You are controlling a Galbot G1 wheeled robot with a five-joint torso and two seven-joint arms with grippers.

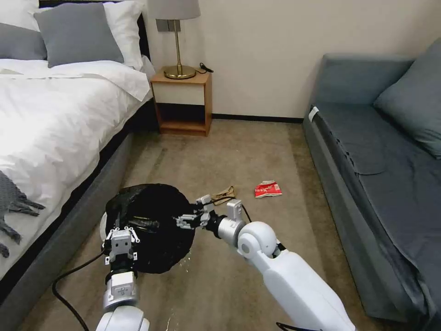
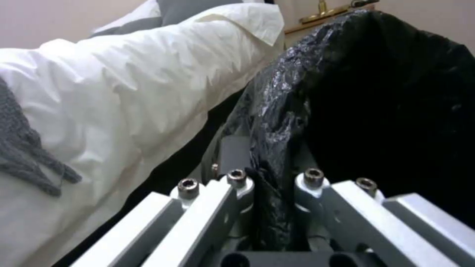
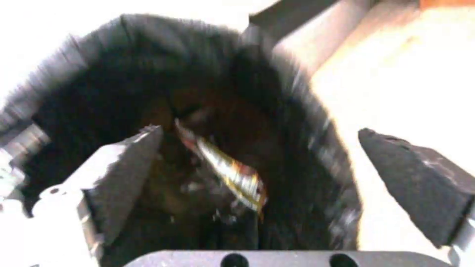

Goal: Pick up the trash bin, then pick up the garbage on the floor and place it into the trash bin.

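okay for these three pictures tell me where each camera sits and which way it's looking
Head view: from the robot's head, down at the carpet, the trash bin, the red-and-white packet; both arms show.
Left wrist view: on the left gripper, clamped on the bin's rim, facing the bed.
Right wrist view: above the bin, looking in past the open right gripper.
All three share the bin.

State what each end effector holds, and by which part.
Left end effector grips the trash bin by its bag-lined rim. Right end effector, open above it, holds nothing.
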